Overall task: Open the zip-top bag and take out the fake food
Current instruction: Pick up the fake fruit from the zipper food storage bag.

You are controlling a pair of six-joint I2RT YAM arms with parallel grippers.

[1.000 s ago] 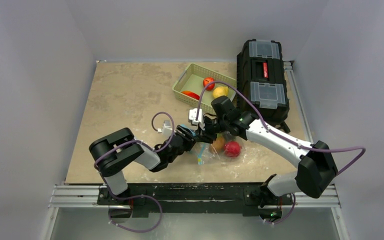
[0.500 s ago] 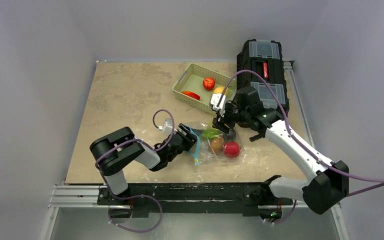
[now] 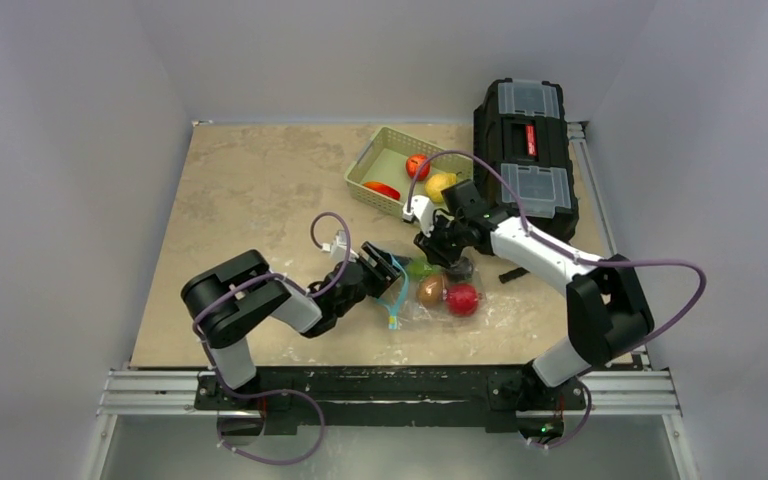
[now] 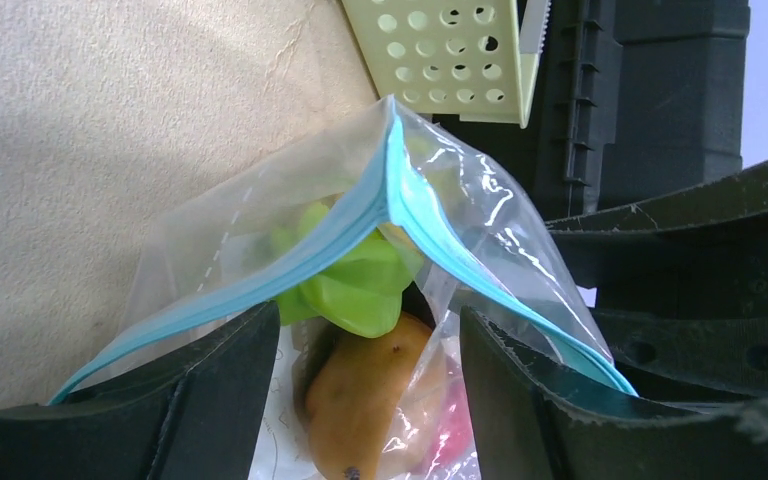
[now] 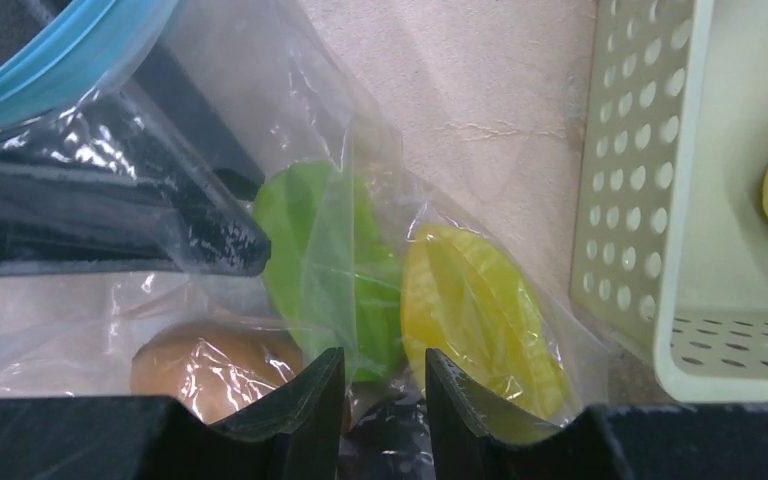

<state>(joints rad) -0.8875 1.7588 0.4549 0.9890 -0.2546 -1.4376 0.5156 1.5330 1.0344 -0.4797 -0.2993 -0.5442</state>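
The zip-top bag [image 3: 407, 300] lies on the table in front of the basket, its teal zip strip [image 4: 340, 225] tented up and parted. Fake food shows inside: a green piece [image 4: 355, 280], an orange-brown one [image 4: 375, 390], a red one [image 3: 462, 298] and a yellow one [image 5: 480, 320]. My left gripper [image 3: 388, 270] is open at the bag's mouth [image 4: 365, 400], with the strip draped over both fingers. My right gripper [image 3: 442, 252] presses on the bag's far edge [image 5: 385, 400]. Its jaws stand a narrow gap apart, with film and a dark purple piece [image 5: 385, 435] between them; a pinch is not clear.
A pale green basket [image 3: 365, 165] behind the bag holds a red tomato [image 3: 417, 165], a yellow fruit [image 3: 440, 184] and a red pepper [image 3: 380, 188]. A black toolbox [image 3: 525, 150] stands at the back right. A small dark object [image 3: 510, 272] lies right of the bag.
My right arm moved away from my left gripper and came down to the bag with its jaws narrower. My left gripper opened further and the bag's mouth now stands spread.
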